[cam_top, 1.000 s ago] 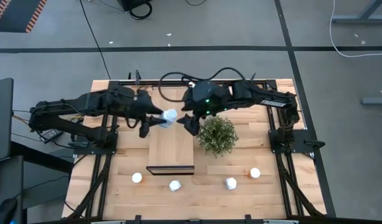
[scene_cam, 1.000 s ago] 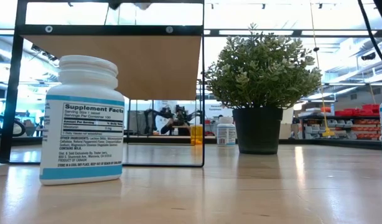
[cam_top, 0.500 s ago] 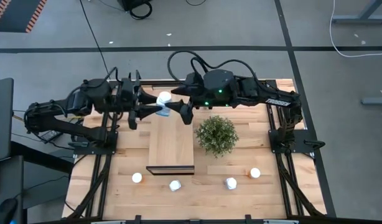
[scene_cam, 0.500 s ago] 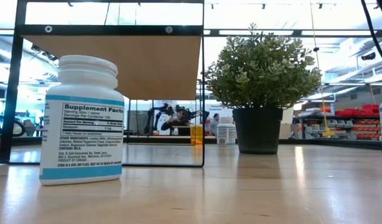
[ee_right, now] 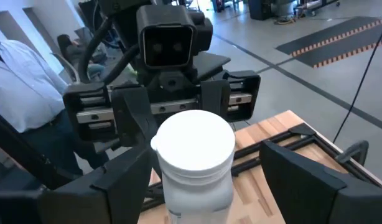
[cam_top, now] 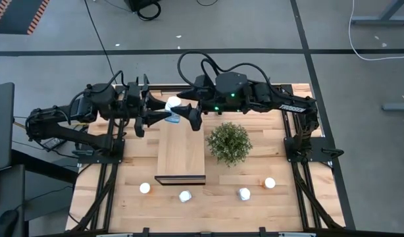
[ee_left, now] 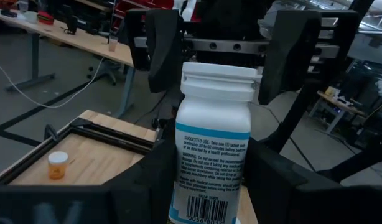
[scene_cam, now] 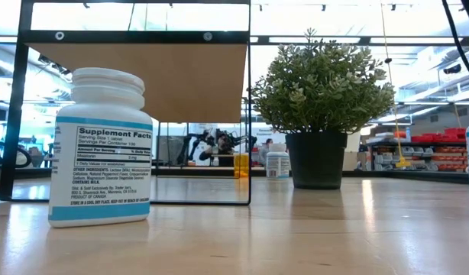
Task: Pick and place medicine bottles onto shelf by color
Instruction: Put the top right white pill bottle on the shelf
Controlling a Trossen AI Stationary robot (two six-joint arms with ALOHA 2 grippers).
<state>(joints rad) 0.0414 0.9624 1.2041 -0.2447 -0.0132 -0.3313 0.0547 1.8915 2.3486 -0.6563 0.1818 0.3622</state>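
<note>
A white medicine bottle point(ee_left: 213, 149) with a blue-edged label and a white cap hangs over the far end of the shelf point(cam_top: 181, 158). My left gripper point(cam_top: 157, 118) is shut on it. My right gripper point(cam_top: 189, 117) faces it from the table's right, open. Its fingers point(ee_left: 163, 50) stand on either side of the cap point(ee_right: 194, 140) with small gaps. Several more bottles point(cam_top: 185, 195) stand on their bases near the table's front edge. One of these, a white one point(scene_cam: 101, 145), shows close in the low view. My left gripper pinches the lower body of the bottle point(ee_left: 203, 186) between its two fingers point(ee_left: 144, 183). The fingers come level from the table's left. The bottle stands about upright, cap up, lifted clear above the shelf.
A bushy potted plant point(cam_top: 229, 143) stands just right of the shelf. An orange bottle point(ee_left: 57, 165) sits on the tabletop at the far side. The black frame rails point(cam_top: 294, 141) run along both table sides. A person point(ee_right: 17, 87) is in the room behind.
Both grippers have risen and gone toward the table's far edge together, tipping up from a downward slant to about level. The white bottle has gone with them, from just above the shelf's far end to higher up.
</note>
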